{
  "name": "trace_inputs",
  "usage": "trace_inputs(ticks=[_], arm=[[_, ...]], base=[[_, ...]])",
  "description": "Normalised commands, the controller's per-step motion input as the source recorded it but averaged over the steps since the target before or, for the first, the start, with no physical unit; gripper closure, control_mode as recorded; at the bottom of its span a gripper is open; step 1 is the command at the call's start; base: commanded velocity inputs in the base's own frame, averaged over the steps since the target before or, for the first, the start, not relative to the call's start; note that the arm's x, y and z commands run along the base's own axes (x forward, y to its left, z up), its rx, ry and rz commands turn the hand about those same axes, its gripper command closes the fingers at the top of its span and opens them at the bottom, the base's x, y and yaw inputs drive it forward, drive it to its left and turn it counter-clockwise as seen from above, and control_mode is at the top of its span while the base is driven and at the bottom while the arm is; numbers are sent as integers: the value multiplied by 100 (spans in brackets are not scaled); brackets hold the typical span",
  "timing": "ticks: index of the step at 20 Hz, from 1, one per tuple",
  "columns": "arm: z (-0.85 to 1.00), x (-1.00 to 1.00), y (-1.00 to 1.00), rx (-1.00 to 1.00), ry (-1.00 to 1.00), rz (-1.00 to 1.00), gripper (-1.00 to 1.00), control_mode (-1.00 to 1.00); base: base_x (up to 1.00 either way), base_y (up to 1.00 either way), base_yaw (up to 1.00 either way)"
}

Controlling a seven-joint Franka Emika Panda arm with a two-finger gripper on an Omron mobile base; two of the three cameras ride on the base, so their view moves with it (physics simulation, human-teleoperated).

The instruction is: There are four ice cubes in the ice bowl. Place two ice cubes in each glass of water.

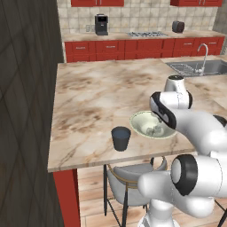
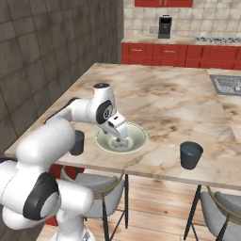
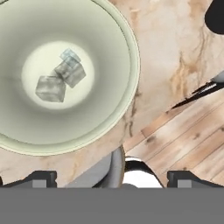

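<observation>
The pale cream-green ice bowl (image 1: 135, 120) (image 2: 141, 137) (image 3: 131, 52) stands near the counter's front edge. Three translucent ice cubes (image 3: 50, 88) lie huddled at its bottom, one of them bluish. My gripper (image 2: 120, 137) (image 3: 113, 179) hangs open just above the bowl's near side, with nothing between its fingers. One dark blue-grey glass of water (image 1: 120, 138) (image 2: 77, 142) stands left of the bowl, partly behind my arm in the right base view. The other glass (image 2: 191, 154) (image 3: 216, 15) stands to the right of the bowl.
Grey chairs (image 1: 128, 174) (image 2: 221, 203) stand under the counter's front edge. A sink (image 1: 197, 66) is set in the counter at the far right. A dark tiled wall (image 1: 26, 88) runs along the left side.
</observation>
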Motion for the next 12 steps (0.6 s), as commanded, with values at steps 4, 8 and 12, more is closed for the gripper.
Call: trace_inputs(ticks=[4, 8, 12], arm=[[-44, 33, 0, 1, 7, -26, -100, -100], [-39, 41, 0, 7, 2, -18, -100, -100], [-35, 49, 0, 9, 1, -9, -100, -100]], base=[[0, 0, 0], [0, 0, 0], [0, 0, 0]])
